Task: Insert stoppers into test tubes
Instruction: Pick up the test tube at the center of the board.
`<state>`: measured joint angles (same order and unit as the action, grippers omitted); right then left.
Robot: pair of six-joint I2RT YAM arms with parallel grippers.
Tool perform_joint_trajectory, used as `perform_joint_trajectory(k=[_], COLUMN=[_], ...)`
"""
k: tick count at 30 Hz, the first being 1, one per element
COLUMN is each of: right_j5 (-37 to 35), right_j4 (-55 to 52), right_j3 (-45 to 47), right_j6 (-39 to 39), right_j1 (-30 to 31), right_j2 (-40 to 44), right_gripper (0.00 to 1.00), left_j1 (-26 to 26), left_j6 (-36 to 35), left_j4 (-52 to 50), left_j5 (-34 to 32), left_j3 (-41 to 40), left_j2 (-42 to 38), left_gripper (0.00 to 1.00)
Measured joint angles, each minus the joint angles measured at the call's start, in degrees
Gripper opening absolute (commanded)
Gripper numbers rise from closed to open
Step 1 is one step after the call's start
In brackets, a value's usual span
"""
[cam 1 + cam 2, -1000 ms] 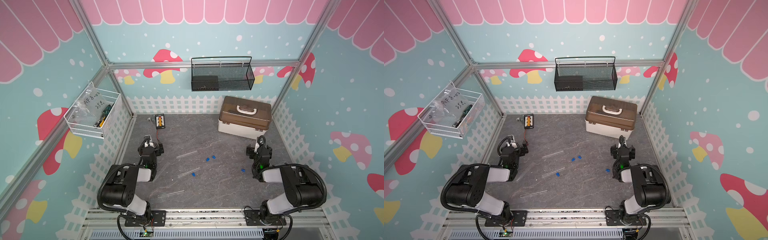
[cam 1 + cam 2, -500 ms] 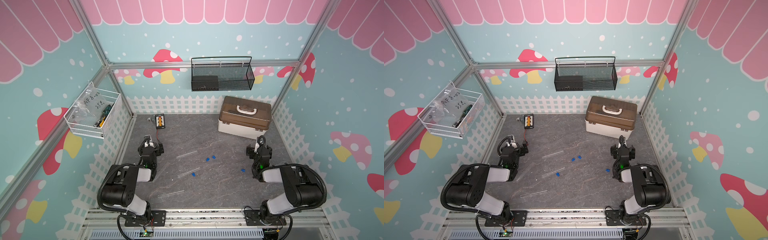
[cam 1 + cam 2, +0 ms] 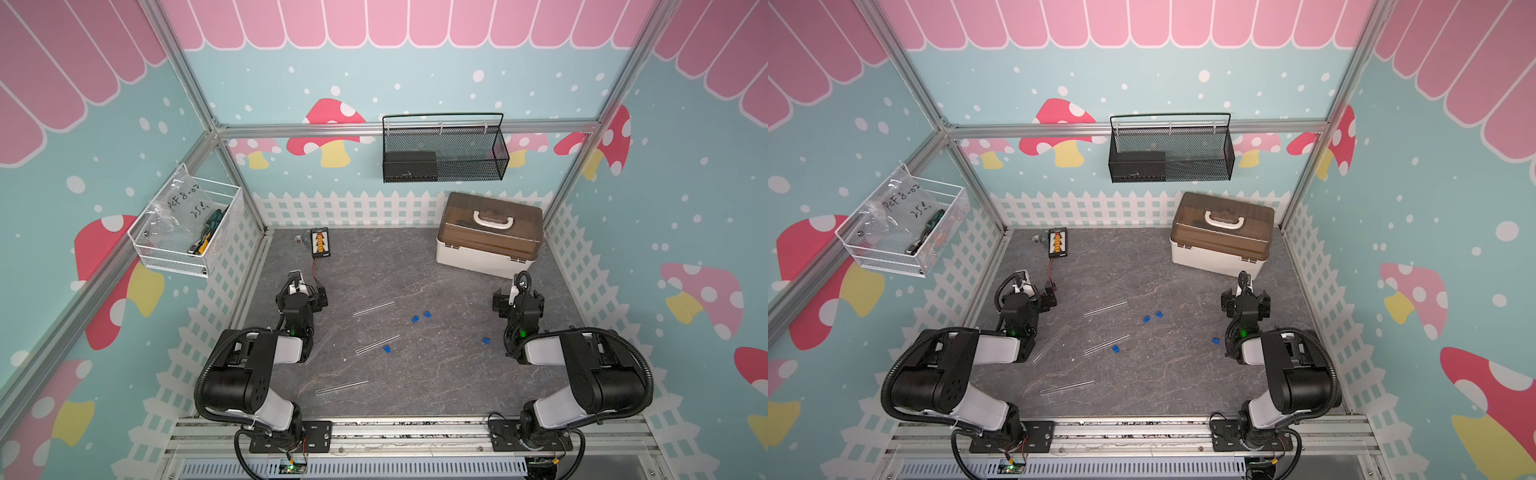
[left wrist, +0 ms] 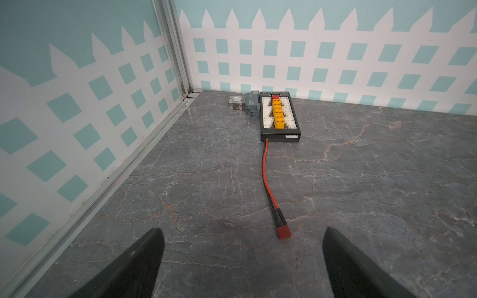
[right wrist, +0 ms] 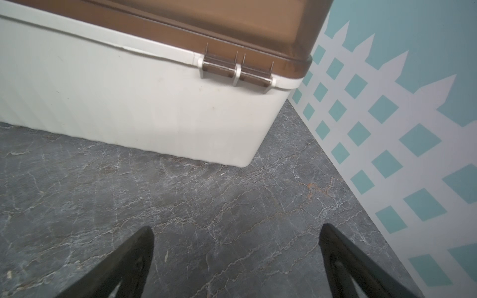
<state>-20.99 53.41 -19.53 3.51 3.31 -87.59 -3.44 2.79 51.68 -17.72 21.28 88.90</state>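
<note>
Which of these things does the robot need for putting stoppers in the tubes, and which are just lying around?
For the job:
- four clear test tubes, lying flat
- four little blue stoppers, loose, none in a tube yet

Just lying about:
- box with the brown lid
- black connector board
- white wire basket on the side wall
- black mesh basket on the back wall

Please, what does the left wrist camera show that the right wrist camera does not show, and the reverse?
Only the left wrist view: a black connector board with yellow plugs, its red-and-black cable, and the open left pincer. Only the right wrist view: a white box with a brown lid, and the open right pincer. Both: the grey table and the fence-pattern wall.
</note>
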Motion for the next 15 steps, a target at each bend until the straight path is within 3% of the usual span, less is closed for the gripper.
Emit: perform_joint_trajectory(k=[7,15], right_j5=[0.1,0.0], right_j4=[0.9,-10.0], right_j3=[1.7,1.7], right_j6=[0.0,2.0], right_j1=[0.0,0.0], right_j2=[2.1,18.6], right_gripper=[0.93,0.9], left_j1=[-0.1,-3.0], left_j6=[-0.8,-2.8], left_j4=[6.0,1.8], left_j5=[2.4,2.3], left_j3=[-4.2,-4.7], left_j2=[-1.1,-11.2], left_gripper=[0.97,0.95])
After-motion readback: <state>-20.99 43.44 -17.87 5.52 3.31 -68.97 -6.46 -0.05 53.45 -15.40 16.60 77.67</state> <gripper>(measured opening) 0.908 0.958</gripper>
